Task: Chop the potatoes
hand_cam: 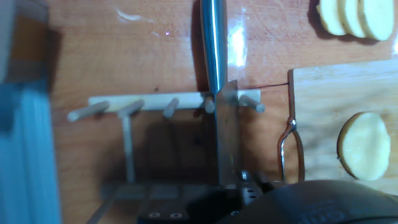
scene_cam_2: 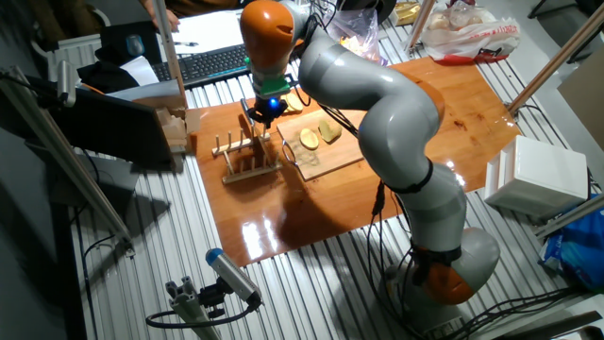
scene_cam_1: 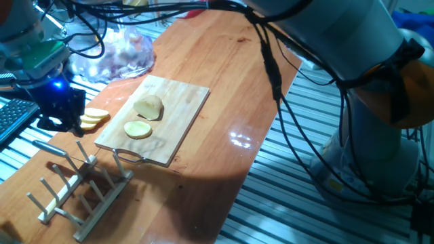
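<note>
My gripper (scene_cam_1: pixel 60 112) hangs low over the counter (scene_cam_1: pixel 224 74) just left of the cutting board (scene_cam_1: pixel 178 118), above the far end of the wooden peg rack (scene_cam_1: pixel 81 196); blue light glows on it. Can't tell how far open the jaws are: fixed views show only the dark body, and hand view doesn't show the fingertips. Hand view does show a knife (hand_cam: pixel 219 87) running straight up the frame, flat blade at bottom, round metal handle at top, lying across the rack's peg rail (hand_cam: pixel 165 102) betw. two pegs. I'm not gripping it. Potato chunk (scene_cam_1: pixel 149 107) sits on the board, approx. mid, cut face toward the rack side. One round slice (scene_cam_1: pixel 137 129) lies flat on the board just beside it, nearer the board's metal handle (scene_cam_1: pixel 129 157). More slices (scene_cam_1: pixel 93 118) overlap in a short row on the bare counter off the board's left edge, right by my gripper. A plastic bag (scene_cam_1: pixel 115 54) sits at the counter's far end.
</note>
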Robot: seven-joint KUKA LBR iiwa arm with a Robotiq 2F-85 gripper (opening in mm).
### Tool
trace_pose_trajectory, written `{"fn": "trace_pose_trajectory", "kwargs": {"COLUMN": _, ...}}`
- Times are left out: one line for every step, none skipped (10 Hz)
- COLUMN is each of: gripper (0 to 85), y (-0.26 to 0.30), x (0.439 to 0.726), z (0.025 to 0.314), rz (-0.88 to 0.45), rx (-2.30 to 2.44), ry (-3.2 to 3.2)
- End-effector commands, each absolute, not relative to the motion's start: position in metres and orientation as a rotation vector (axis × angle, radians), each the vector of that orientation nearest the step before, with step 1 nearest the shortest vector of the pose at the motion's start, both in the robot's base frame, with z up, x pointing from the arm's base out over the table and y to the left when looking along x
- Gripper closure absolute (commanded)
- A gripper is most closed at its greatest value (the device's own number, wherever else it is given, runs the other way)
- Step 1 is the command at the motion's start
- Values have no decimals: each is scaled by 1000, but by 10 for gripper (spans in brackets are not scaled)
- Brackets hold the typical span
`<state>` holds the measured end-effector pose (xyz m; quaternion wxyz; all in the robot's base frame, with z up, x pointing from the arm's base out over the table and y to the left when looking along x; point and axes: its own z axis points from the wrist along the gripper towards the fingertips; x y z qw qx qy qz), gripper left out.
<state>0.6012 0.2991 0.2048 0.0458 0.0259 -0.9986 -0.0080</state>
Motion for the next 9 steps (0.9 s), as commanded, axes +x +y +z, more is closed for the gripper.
{"fn": "trace_pose_trajectory", "kwargs": {"gripper": 850, "y": 298, "x": 601, "z": 206, "rz": -29, "rx": 79, "ry": -3061}}
{"fn": "trace_pose_trajectory", "kwargs": {"gripper": 850, "y": 297, "x": 601, "z": 206, "rz": -23, "rx": 80, "ry": -3078}}
{"fn": "trace_pose_trajectory", "kwargs": {"gripper": 850, "y": 295, "x": 602, "z": 205, "rz": -28, "rx": 94, "ry": -3087}}
{"fn": "trace_pose_trajectory", "kwargs": {"gripper": 850, "y": 294, "x": 602, "z": 205, "rz": -45, "rx": 104, "ry": -3087}}
{"fn": "trace_pose_trajectory", "kwargs": {"gripper": 850, "y": 294, "x": 602, "z": 205, "rz": -53, "rx": 109, "ry": -3081}}
{"fn": "trace_pose_trajectory", "kwargs": {"gripper": 850, "y": 294, "x": 602, "z": 205, "rz": -64, "rx": 109, "ry": -3079}}
{"fn": "trace_pose_trajectory", "kwargs": {"gripper": 850, "y": 294, "x": 602, "z": 205, "rz": -74, "rx": 112, "ry": -3079}}
{"fn": "trace_pose_trajectory", "kwargs": {"gripper": 850, "y": 296, "x": 602, "z": 205, "rz": -88, "rx": 108, "ry": -3078}}
{"fn": "trace_pose_trajectory", "kwargs": {"gripper": 850, "y": 296, "x": 602, "z": 205, "rz": -74, "rx": 107, "ry": -3082}}
